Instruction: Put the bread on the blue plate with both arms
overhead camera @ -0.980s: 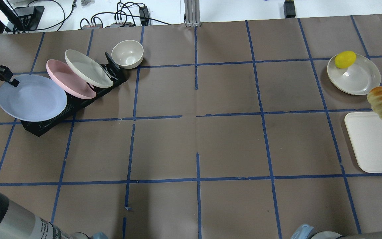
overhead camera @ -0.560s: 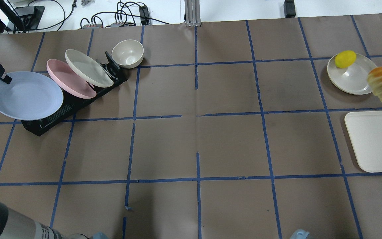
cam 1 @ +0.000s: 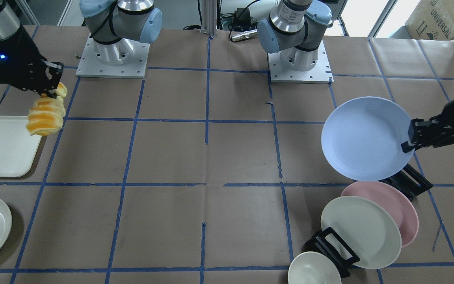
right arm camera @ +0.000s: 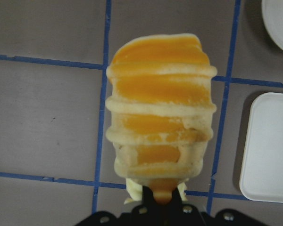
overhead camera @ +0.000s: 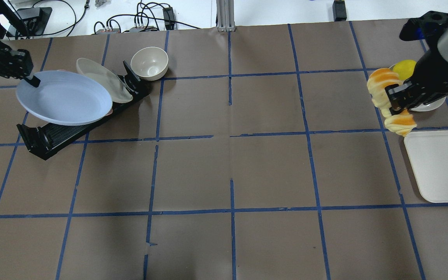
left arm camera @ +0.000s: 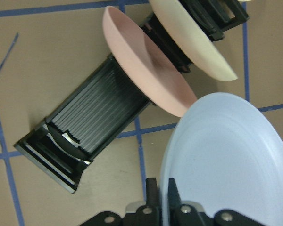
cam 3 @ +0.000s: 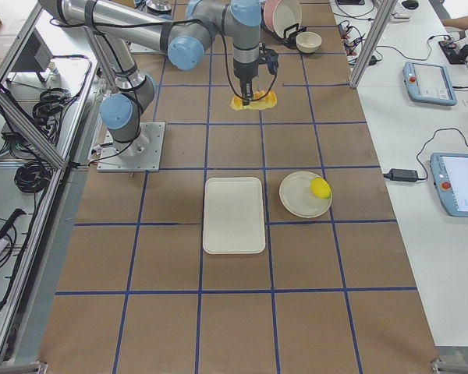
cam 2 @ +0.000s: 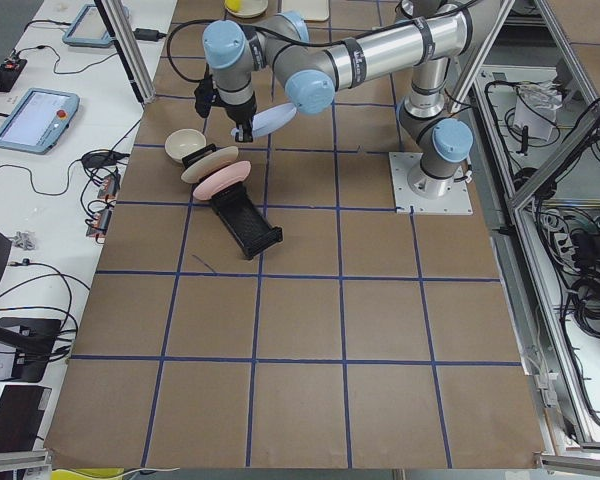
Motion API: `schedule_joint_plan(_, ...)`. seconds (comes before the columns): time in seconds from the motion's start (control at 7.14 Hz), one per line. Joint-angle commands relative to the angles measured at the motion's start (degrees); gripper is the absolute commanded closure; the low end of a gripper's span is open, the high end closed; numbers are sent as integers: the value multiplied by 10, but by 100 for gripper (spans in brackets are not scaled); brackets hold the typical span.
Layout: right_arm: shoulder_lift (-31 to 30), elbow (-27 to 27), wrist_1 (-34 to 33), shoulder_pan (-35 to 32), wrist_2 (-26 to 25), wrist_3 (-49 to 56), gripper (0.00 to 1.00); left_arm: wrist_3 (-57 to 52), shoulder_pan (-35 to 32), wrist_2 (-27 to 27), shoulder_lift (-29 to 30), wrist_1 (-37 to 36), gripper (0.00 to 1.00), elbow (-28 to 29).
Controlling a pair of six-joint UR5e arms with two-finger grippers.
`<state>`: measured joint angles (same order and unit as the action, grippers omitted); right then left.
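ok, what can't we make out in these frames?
Pink plate: overhead, almost all of it is behind the blue plate.
Lemon: overhead, partly behind the bread and right arm; front-facing, cut by the left edge.
Cream plate under the lemon: overhead, mostly covered by the right arm.
Tray: cut by the right edge overhead, the left edge front-facing.
Left tool and right tool: grips too small in both side views.

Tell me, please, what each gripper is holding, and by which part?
The left gripper pinches the blue plate by its rim. The right gripper clamps the bread across its body, partway along its length.
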<state>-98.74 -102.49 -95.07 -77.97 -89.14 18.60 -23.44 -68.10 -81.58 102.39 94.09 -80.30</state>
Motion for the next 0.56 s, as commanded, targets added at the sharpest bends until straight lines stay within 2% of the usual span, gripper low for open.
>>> schedule_joint_plan(0.0, -1, 4, 0, -79, 4, -79, 96, 175, -95, 0, -11, -23, 89, -30)
schedule_joint_plan(0.28, 13, 5, -6, -96, 5, -103, 96, 293, -168, 0, -5, -101, 89, -74)
schedule_joint_plan(0.42, 21, 1, -24, -98, 5, -104, 96, 338, -197, -2, -4, -164, 89, -106)
